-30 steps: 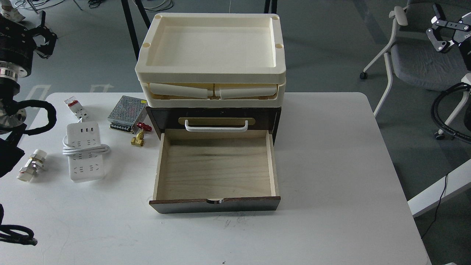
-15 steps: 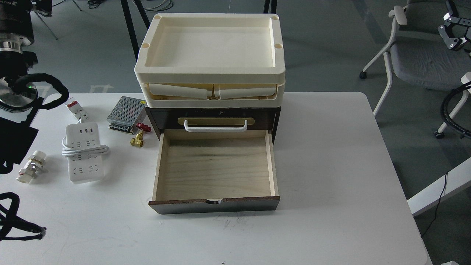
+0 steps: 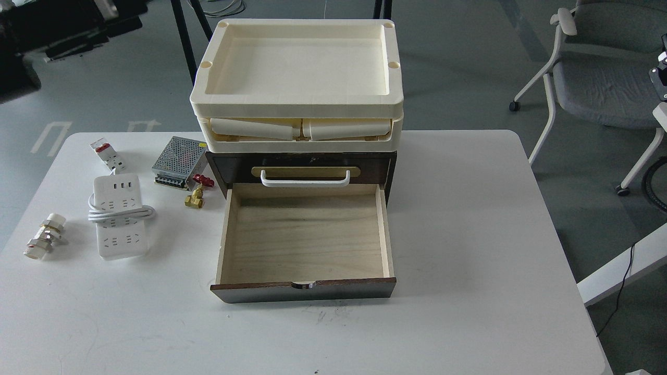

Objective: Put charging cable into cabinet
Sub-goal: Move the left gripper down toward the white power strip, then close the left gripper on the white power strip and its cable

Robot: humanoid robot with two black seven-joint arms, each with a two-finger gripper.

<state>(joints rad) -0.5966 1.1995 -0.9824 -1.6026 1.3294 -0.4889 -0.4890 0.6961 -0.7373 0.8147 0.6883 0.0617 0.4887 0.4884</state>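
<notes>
The charging cable (image 3: 120, 216), a flat white power strip with its white cord looped around the middle, lies on the white table (image 3: 469, 234) left of the cabinet. The cabinet (image 3: 302, 166) is dark brown. Its pale wood drawer (image 3: 305, 239) is pulled out towards me and is empty. A white bar handle (image 3: 305, 179) sits above the drawer. My left arm is only a dark blur (image 3: 57, 31) at the top left, far from the cable. Only a sliver of my right gripper (image 3: 662, 75) shows at the right edge. No fingers can be told apart on either.
Cream plastic trays (image 3: 297, 107) are stacked on the cabinet. Left of it lie a silver perforated power supply box (image 3: 180, 159), a white-and-red circuit breaker (image 3: 107, 153), a brass valve with a red handle (image 3: 197, 192) and a white pipe fitting (image 3: 46, 237). A grey chair (image 3: 599, 78) stands at the back right.
My left arm has lifted away from the table's left side to the top left corner. My right gripper has slid further right, almost out of view. The objects have not moved.
</notes>
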